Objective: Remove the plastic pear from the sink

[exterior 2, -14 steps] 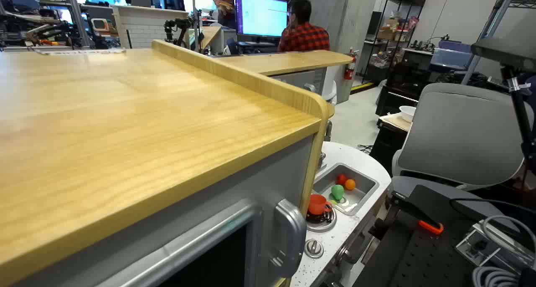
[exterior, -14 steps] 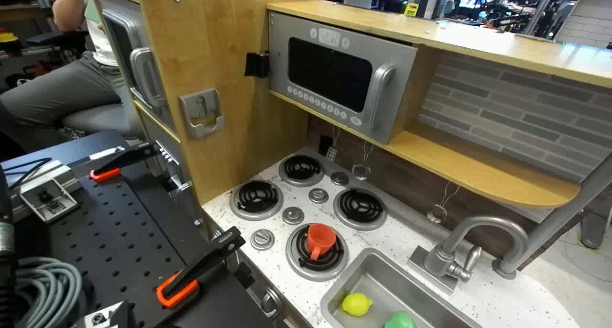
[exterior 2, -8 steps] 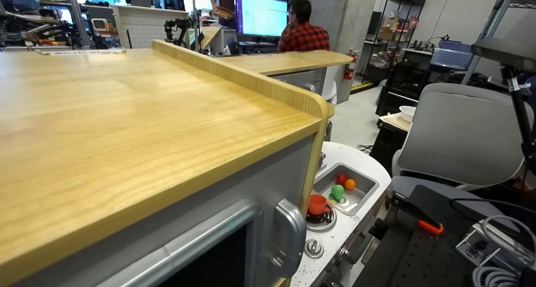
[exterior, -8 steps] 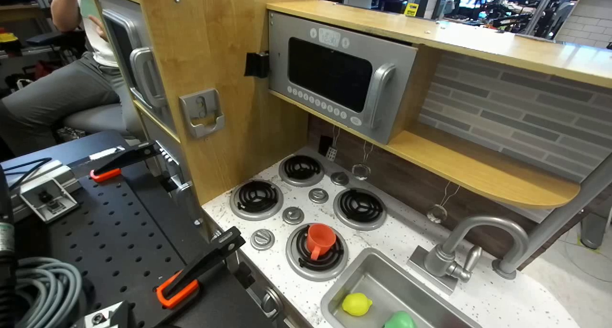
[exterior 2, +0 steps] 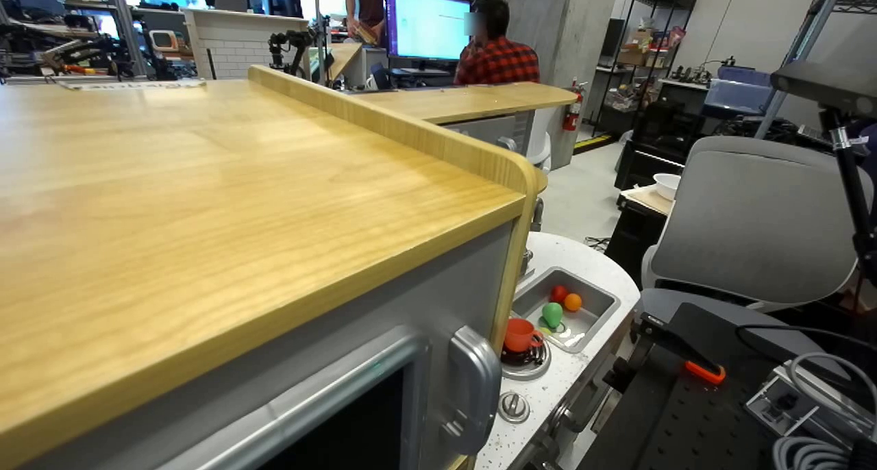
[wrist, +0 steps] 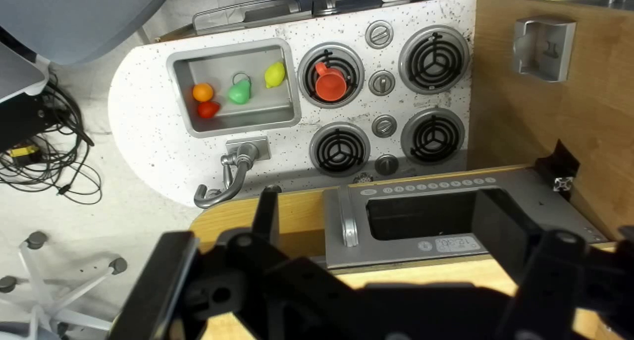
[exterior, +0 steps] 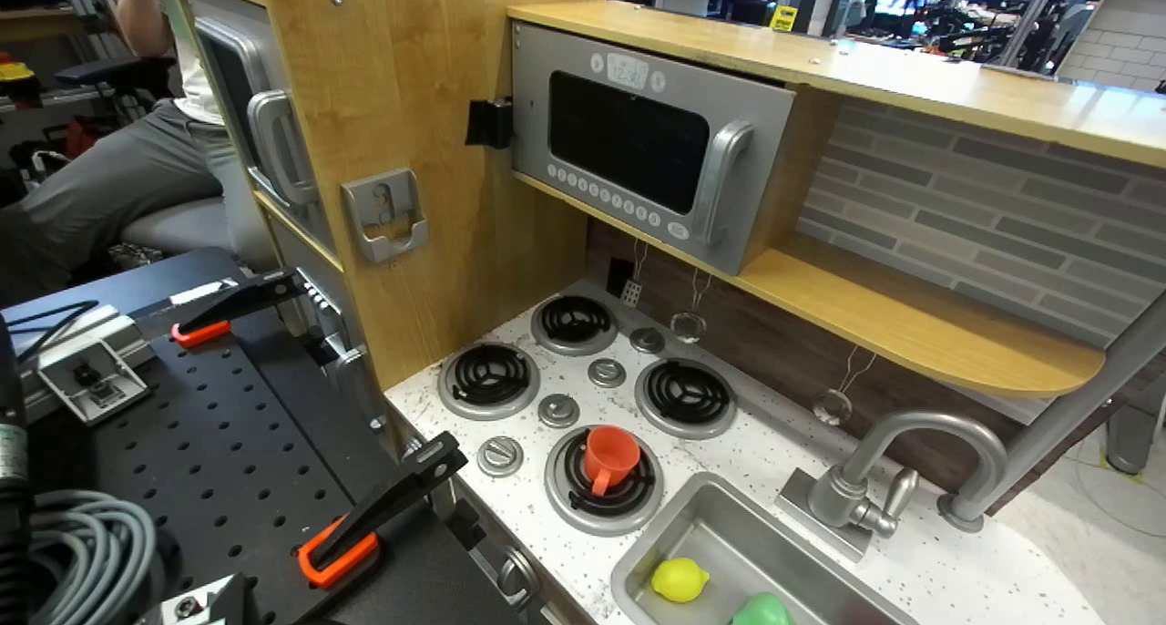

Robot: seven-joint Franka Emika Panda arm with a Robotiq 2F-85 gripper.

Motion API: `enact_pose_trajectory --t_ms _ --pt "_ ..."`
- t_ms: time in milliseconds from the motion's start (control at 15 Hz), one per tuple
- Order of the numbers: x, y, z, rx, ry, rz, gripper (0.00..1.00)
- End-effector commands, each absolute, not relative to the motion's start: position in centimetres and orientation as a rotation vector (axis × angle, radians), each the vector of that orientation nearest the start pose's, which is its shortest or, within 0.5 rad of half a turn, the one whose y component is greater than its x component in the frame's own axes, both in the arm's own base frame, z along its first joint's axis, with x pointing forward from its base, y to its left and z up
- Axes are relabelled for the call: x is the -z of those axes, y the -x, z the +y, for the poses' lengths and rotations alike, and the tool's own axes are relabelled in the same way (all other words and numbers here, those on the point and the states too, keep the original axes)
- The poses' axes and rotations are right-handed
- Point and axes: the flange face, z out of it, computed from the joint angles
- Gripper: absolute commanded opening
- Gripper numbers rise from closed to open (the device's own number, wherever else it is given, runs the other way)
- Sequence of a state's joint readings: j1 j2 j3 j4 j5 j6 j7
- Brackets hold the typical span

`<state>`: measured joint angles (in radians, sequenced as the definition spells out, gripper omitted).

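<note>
In an exterior view the pear (exterior: 763,610) lay in the sink (exterior: 729,552), partly cut off by the bottom edge, near the lemon (exterior: 680,579). In an exterior view it sat whole, apart from the orange (exterior 2: 572,302). In the wrist view the pincer (wrist: 380,211) stood wide with nothing in it. The pear, probably light, stiff and slick, seemed apt to roll; its fat belly looked a better hold than the narrow neck.

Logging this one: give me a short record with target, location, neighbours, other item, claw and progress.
target: green plastic pear
location: in the sink, apart from its neighbours
neighbours: toy lemon, toy orange, red toy fruit
other item: red mug on one burner
claw: open, holding nothing
progress: target not yet removed
</note>
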<state>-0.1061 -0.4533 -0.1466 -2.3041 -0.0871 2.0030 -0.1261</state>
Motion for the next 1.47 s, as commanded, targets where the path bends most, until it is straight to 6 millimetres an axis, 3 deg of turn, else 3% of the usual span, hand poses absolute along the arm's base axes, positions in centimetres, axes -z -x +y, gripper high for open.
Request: enact_pose_trajectory --t_ms 0,800,1133,1400 --pt "-53.2 -41.5 -11.9 0.227 3.175 0.137 1.00" --pt "-53.0 -41.8 -12.2 0.251 3.173 0.132 1.00" --pt "-52.3 -42.9 -14.0 0.327 3.170 0.110 1.00" --pt "-50.1 -44.7 -17.6 0.319 3.163 0.069 1.00"
